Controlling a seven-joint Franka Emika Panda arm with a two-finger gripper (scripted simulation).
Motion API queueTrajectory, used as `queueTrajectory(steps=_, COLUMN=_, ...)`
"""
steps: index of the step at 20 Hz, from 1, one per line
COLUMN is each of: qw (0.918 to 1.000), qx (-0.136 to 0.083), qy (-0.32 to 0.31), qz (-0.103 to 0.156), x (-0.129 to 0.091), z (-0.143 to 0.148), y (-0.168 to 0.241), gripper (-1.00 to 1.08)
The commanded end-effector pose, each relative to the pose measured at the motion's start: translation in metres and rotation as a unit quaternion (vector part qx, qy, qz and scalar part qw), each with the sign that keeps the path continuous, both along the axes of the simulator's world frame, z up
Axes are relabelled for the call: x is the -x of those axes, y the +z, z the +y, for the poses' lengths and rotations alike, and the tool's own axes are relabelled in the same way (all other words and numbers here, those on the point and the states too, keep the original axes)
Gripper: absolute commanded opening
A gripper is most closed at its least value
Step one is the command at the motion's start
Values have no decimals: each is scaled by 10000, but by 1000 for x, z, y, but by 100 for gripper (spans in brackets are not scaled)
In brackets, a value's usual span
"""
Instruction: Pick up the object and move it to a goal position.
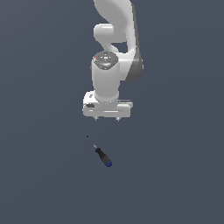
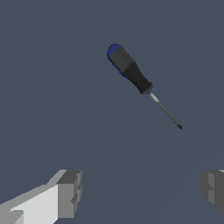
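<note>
The object, a small screwdriver (image 1: pixel 99 152) with a thin dark shaft, black handle and blue end cap, lies flat on the dark grey floor. Its blue cap points toward the lower right in the exterior view. In the wrist view the screwdriver (image 2: pixel 133 76) lies diagonally, well apart from the fingers. My gripper (image 1: pixel 106 118) hangs above it and a little behind, fingers pointing down, open and empty. Two grey fingertips (image 2: pixel 70 192) show wide apart in the wrist view, with the gripper (image 2: pixel 142 190) holding nothing between them.
The white arm (image 1: pixel 114 48) rises behind the gripper toward the top of the exterior view. A plain dark grey floor (image 1: pixel 175 175) surrounds the screwdriver.
</note>
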State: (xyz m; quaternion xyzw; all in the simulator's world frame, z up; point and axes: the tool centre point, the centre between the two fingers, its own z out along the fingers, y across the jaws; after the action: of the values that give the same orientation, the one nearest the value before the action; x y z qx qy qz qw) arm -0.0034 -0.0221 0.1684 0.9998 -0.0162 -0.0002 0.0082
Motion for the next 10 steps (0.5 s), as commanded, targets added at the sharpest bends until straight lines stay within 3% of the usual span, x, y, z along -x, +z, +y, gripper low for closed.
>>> queueTrajectory(steps=1, qw=10000, qx=0, qy=0, qz=0, x=0, z=0, y=0, gripper=100)
queueTrajectory(steps=10, qw=9997, qx=122, qy=233, qz=-11, x=0, z=0, y=9, gripper=100)
